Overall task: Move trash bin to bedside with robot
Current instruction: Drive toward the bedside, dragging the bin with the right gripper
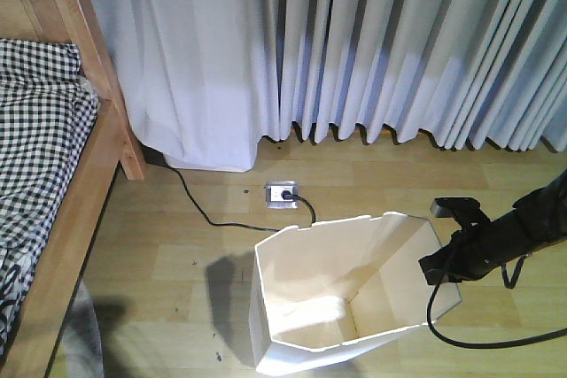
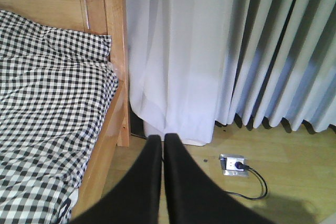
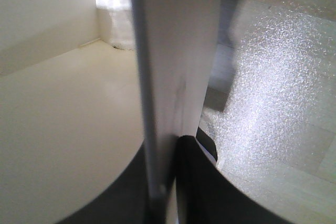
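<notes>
— Now, the trash bin [image 1: 345, 294]: where is it?

— Held above the wooden floor [image 1: 177, 263], low in the front view, mouth upward. It is apart from the bed frame [image 1: 84, 179], with bare floor between the two. The frame carries black-and-white checked bedding [image 1: 35, 130] at the left edge.

— Right gripper [image 3: 164, 161]?

— Clamped on the bin's wall. The right wrist view settles this. The thin white wall runs straight down between the two dark fingers [image 3: 202, 192], with the cream interior on one side and the floor on the other. The front view shows only the black arm [image 1: 496, 236] reaching in from the right to the bin's right rim, with a black cable [image 1: 483, 343] looping beneath it. The finger contact cannot be read there.

— Left gripper [image 2: 163, 140]?

— Fingers pressed together, nothing between them. Only the left wrist view shows this. It looks over the bed's side toward the pale curtains [image 2: 236, 51].

— Other items?

— A floor socket [image 1: 282, 194] with a black lead [image 1: 311, 210] plugged in lies between the curtains and the bin. The front and left wrist views both show it; the right wrist view, filled by the bin wall, does not.
</notes>
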### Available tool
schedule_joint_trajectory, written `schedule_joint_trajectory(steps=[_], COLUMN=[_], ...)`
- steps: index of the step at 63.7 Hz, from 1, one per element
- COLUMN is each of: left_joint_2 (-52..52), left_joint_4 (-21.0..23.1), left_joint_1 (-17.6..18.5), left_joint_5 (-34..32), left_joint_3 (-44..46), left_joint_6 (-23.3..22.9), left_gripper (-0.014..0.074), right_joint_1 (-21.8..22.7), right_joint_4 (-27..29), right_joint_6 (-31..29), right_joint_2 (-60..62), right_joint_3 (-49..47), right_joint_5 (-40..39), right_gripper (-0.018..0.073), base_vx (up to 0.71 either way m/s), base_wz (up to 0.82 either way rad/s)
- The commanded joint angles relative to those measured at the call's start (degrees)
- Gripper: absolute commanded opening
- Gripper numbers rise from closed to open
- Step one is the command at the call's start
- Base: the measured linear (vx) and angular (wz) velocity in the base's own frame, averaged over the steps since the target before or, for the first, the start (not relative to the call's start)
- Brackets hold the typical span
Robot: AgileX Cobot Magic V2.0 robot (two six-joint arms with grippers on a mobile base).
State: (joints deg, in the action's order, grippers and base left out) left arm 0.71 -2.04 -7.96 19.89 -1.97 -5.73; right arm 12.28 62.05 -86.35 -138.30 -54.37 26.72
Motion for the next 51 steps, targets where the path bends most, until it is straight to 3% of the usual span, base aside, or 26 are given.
schedule_joint_trajectory(steps=[1, 51], left_joint_2=[0.8, 0.8], left_joint_4=[0.1, 0.1], left_joint_1=[0.2, 0.2], left_joint_5=[-3.8, -3.8], left_joint_3=[-0.2, -0.2], left_joint_6=[-0.2, -0.2], left_gripper=[-0.0006, -0.0006], right_joint_1=[0.2, 0.2], right_joint_4=[2.3, 2.3], right_joint_6=[-0.3, -0.3], right_joint_2=[4.4, 4.4], right_joint_3=[-0.5, -0.5], right_joint_5=[10.4, 10.4], right_gripper=[-0.0005, -0.0005], base_vx=[0.1, 0.05], base_wz=[-0.01, -0.01])
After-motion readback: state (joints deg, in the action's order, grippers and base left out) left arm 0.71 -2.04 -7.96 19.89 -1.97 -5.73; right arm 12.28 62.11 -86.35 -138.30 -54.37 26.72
